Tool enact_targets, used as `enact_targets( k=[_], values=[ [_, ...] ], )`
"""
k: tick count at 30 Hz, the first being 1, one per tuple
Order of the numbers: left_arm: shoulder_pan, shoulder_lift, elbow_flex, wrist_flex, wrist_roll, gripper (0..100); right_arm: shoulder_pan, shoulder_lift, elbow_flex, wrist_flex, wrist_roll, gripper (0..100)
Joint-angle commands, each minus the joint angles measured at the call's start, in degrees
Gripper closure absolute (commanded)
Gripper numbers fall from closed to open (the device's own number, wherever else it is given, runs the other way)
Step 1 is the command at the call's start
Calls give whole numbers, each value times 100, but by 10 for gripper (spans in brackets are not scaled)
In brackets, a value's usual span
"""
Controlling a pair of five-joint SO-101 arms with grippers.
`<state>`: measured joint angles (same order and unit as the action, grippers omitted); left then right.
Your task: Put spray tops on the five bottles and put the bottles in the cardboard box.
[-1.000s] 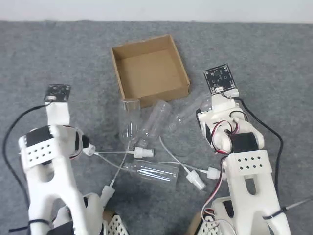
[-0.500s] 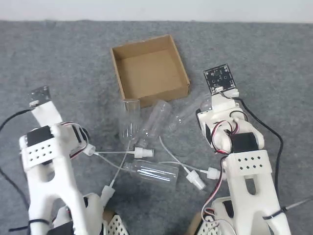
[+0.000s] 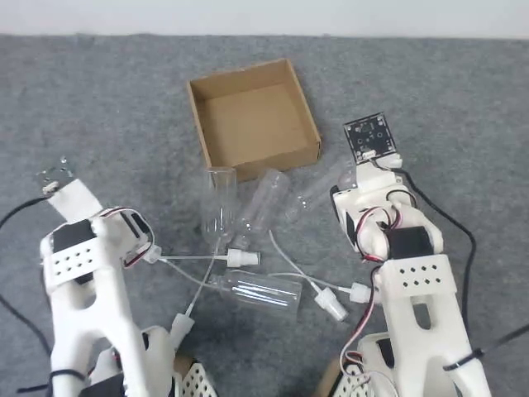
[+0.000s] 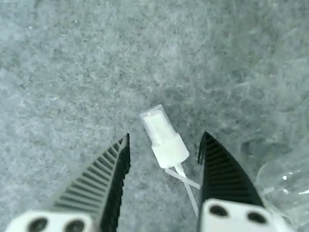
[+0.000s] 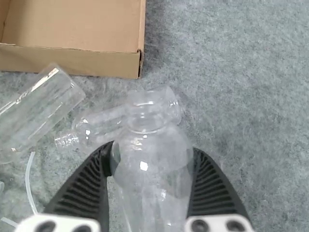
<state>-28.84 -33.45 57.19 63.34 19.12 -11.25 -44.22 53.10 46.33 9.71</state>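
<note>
My left gripper [image 4: 165,141] is open just above the carpet, its fingers on either side of a white spray top [image 4: 165,143] with a clear cap and a thin tube. That spray top [image 3: 150,252] lies beside the left arm in the high view. My right gripper [image 5: 152,151] is shut on a clear bottle [image 5: 147,164], held with its open neck pointing toward the cardboard box [image 5: 72,60]. The empty box [image 3: 307,150] sits at the back centre. Three clear bottles [image 3: 219,207] [image 3: 263,198] [image 3: 258,291] lie between the arms. More spray tops [image 3: 244,258] [image 3: 333,307] lie among them.
Thin white tubes [image 3: 285,252] from the spray tops cross the carpet between the bottles. Another bottle [image 5: 99,124] lies just ahead of the held one, near the box's front wall. A further spray top [image 3: 182,327] lies by the left arm's base.
The left arm's wrist has swung out to the left and lower. The right arm has dipped slightly with the bottle still in its gripper.
</note>
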Motion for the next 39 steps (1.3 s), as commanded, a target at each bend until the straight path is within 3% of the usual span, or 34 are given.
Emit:
enact_targets(
  k=[1,15,19,26,34,39],
  values=[
    [26,18,-92,-167,62,788,57,-215,-105,-127,97,967],
    [325,18,-180,-176,53,823,57,-215,-105,-127,97,967],
    [316,35,-611,255,62,823,57,-215,-105,-119,97,967],
    [308,1433,-1868,1178,70,824,66,-215,-105,-127,97,967],
    [290,2277,-2088,1178,79,825,75,-215,-105,-145,97,967],
    [105,2330,-2079,1108,527,822,66,-215,-105,-154,97,967]
  ],
)
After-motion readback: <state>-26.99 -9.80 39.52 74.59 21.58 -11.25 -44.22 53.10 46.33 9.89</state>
